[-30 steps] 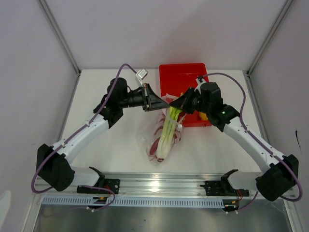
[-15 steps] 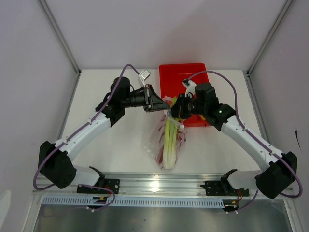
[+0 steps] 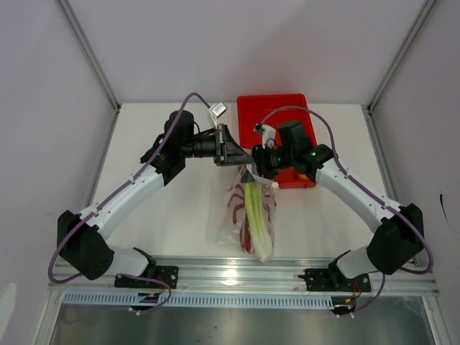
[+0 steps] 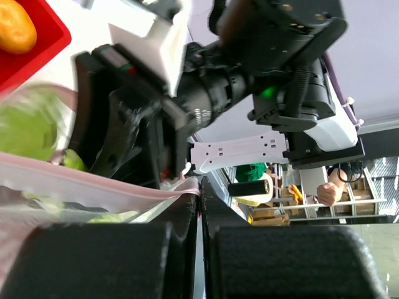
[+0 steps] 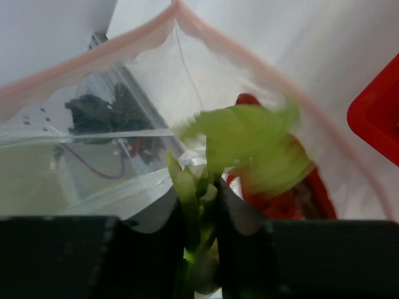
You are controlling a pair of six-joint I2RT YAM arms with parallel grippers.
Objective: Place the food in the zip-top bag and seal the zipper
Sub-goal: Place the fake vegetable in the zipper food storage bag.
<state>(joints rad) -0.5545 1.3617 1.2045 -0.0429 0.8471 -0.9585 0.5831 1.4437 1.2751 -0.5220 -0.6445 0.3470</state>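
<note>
The clear dotted zip-top bag (image 3: 221,219) hangs between my grippers with its mouth open. My left gripper (image 3: 243,156) is shut on the pinkish zipper (image 4: 93,184) at the mouth edge, as the left wrist view (image 4: 201,188) shows. My right gripper (image 3: 256,164) is opening around the leafy top of the green-and-white leek (image 3: 258,219), whose stalk lies inside the bag. In the right wrist view the gripper (image 5: 204,190) opens around the green leaves (image 5: 249,143) within the zipper rim (image 5: 93,57). The red lobster (image 3: 235,199) lies in the bag beside the stalk (image 5: 283,200).
The red tray (image 3: 273,111) stands behind the grippers at the back of the table. An orange food piece (image 4: 14,28) lies in it. The right arm hides part of the tray's right edge. A metal rail (image 3: 237,273) runs along the near edge.
My right gripper moved down and toward the near edge and the leek slid deeper into the bag. The bag swung straighter toward the near edge. The left gripper held its grip.
</note>
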